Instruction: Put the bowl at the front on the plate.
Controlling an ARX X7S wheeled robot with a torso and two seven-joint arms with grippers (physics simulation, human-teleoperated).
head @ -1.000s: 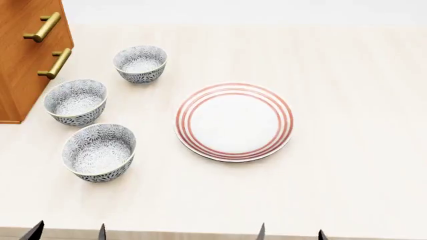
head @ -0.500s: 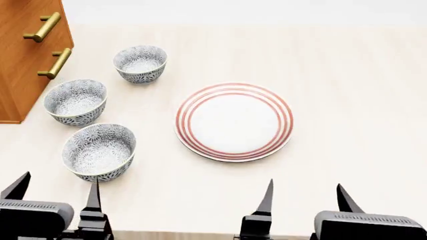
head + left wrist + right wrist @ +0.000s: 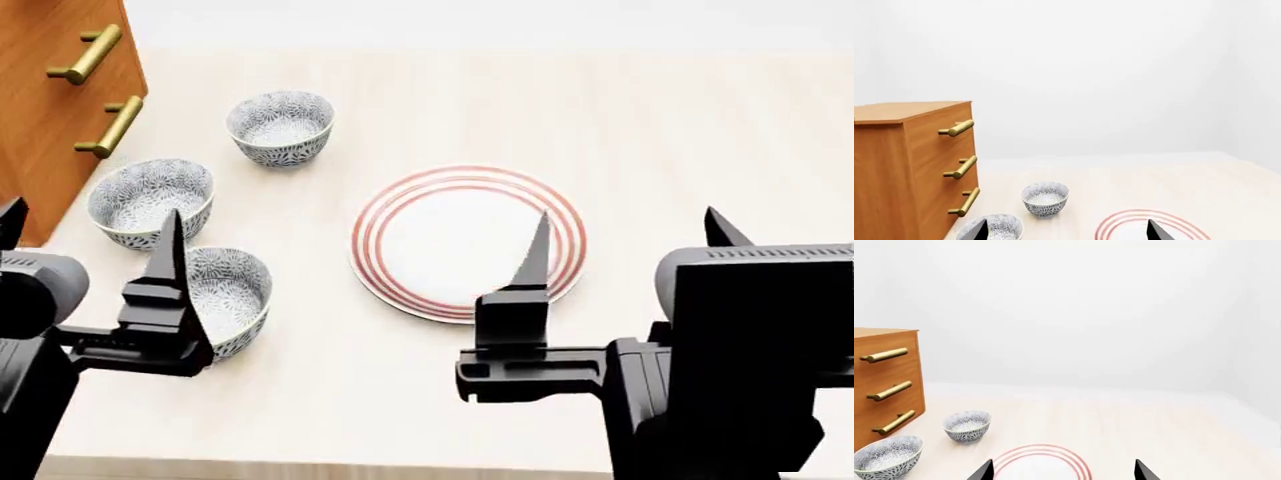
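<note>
In the head view the front bowl [image 3: 230,292], white with a grey-blue flower pattern, sits at the table's near left. Its left side is hidden behind my left gripper's inner finger [image 3: 170,255]. The plate [image 3: 461,235], white with red rings, lies to the bowl's right. My left gripper [image 3: 88,240] hangs open just left of the front bowl. Over the plate's right part, my right gripper [image 3: 627,242] is open and holds nothing. Both wrist views show the plate [image 3: 1121,226] [image 3: 1041,460] at their lower edge and two bowls further back.
Two look-alike bowls stand behind the front one, the middle bowl [image 3: 150,200] [image 3: 999,227] [image 3: 887,455] and the back bowl [image 3: 280,125] [image 3: 1046,198] [image 3: 967,426]. A wooden drawer cabinet [image 3: 54,110] with brass handles stands at the far left. The table's front edge [image 3: 334,465] runs along the bottom.
Both arms have come up and forward over the table. The left gripper now hides part of the front bowl, the right one part of the plate. Bowls and plate have not moved.
</note>
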